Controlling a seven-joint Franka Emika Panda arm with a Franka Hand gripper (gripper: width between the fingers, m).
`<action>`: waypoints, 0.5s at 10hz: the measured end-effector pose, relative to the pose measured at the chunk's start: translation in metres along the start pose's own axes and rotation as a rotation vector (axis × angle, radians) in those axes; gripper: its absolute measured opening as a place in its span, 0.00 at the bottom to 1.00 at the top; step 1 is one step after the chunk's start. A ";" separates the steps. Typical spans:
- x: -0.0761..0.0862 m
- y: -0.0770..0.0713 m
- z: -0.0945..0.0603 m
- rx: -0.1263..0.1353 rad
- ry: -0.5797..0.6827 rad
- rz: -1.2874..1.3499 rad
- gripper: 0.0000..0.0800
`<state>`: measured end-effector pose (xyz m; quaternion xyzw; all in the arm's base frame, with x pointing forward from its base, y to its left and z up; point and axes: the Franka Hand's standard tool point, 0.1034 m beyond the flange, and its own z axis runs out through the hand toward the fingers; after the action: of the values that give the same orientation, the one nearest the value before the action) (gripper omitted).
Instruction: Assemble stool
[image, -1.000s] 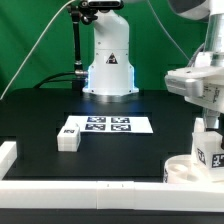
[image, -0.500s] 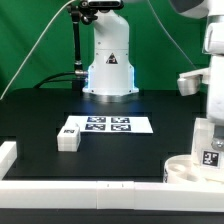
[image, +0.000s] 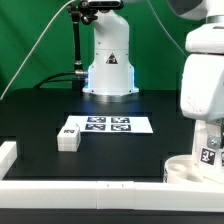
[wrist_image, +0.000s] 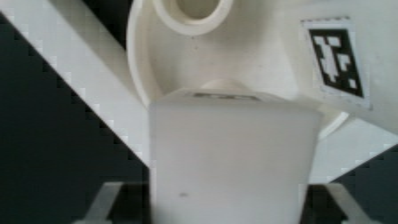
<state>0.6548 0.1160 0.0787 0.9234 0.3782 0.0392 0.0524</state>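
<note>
Farthest from the claw, at the exterior view's left edge, a white border rail lines the black table. Next comes a loose leg, a short tagged white block. It lies on the table well apart from the claw, off toward the exterior view's left of it. Just beside that leg, on the side nearer the claw, the marker board lies flat. Behind the board stands the robot base, also well clear of the claw.

At the exterior view's right, the arm's large white hand hangs over the table with the claw pointing down. The claw is clenched on a held leg, an upright tagged white block that hangs directly beneath it. The seat, a low round white piece, rests on the table right under the claw and the held leg. In this view the held leg's lower end overlaps the seat's top, and it cannot be told whether the two touch.

In the wrist view the held leg fills the middle, gripped between the claw's fingers. Beyond the leg's far end lies the seat, which has a round opening in it.
</note>
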 end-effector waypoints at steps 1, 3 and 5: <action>-0.002 0.002 0.001 0.014 0.008 0.121 0.44; -0.006 0.008 0.001 0.047 0.040 0.382 0.44; -0.007 0.005 0.005 0.082 0.058 0.644 0.44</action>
<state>0.6540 0.1072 0.0747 0.9954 0.0693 0.0647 -0.0107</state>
